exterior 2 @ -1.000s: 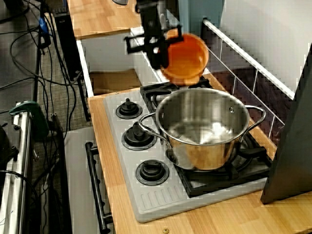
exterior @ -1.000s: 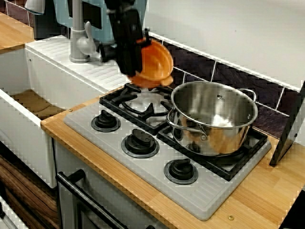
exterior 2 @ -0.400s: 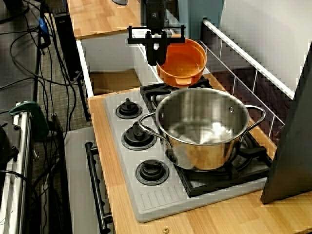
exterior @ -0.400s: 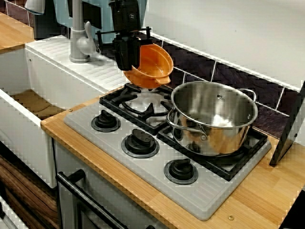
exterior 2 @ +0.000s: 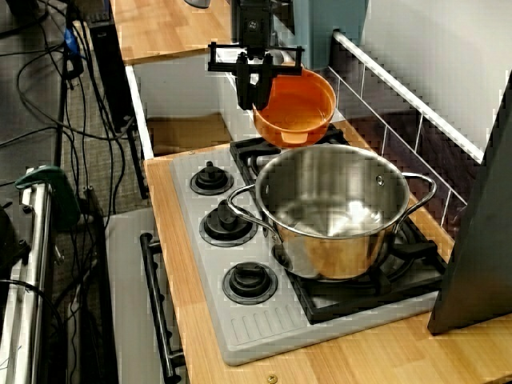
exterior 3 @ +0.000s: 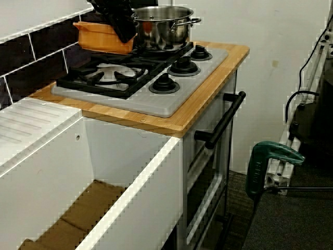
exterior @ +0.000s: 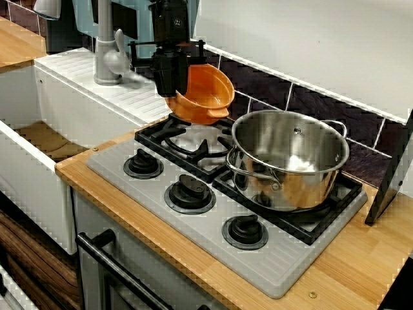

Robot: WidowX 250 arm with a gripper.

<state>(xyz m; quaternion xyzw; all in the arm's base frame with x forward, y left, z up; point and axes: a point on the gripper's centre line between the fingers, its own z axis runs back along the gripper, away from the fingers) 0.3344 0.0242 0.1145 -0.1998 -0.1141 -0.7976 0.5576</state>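
An orange bowl (exterior: 208,95) hangs in the air over the back left burner grate (exterior: 187,139) of the grey stove top (exterior: 193,226). My black gripper (exterior: 171,82) is shut on its left rim. The bowl's mouth faces mostly up, a little tilted. Seen from the high side view, the bowl (exterior 2: 298,108) and gripper (exterior 2: 254,94) sit just behind the steel pot (exterior 2: 336,208). That pot (exterior: 290,158) stands on the right burner. From the sink side, the bowl (exterior 3: 101,37) hovers above the grate, with the gripper (exterior 3: 124,28) partly cut off by the top edge.
A grey faucet (exterior: 106,51) and a white sink (exterior: 39,139) lie left of the stove. Three knobs (exterior: 189,192) line the stove's front. A dark panel (exterior: 393,174) leans at the far right. Tiled wall (exterior: 310,103) runs behind. Cables (exterior 2: 48,104) and a green clamp (exterior 3: 270,161) are on the floor side.
The gripper has turned, bringing the bowl from a steep tilt to a smaller one. The bowl stayed over the back left burner. The pot has not moved.
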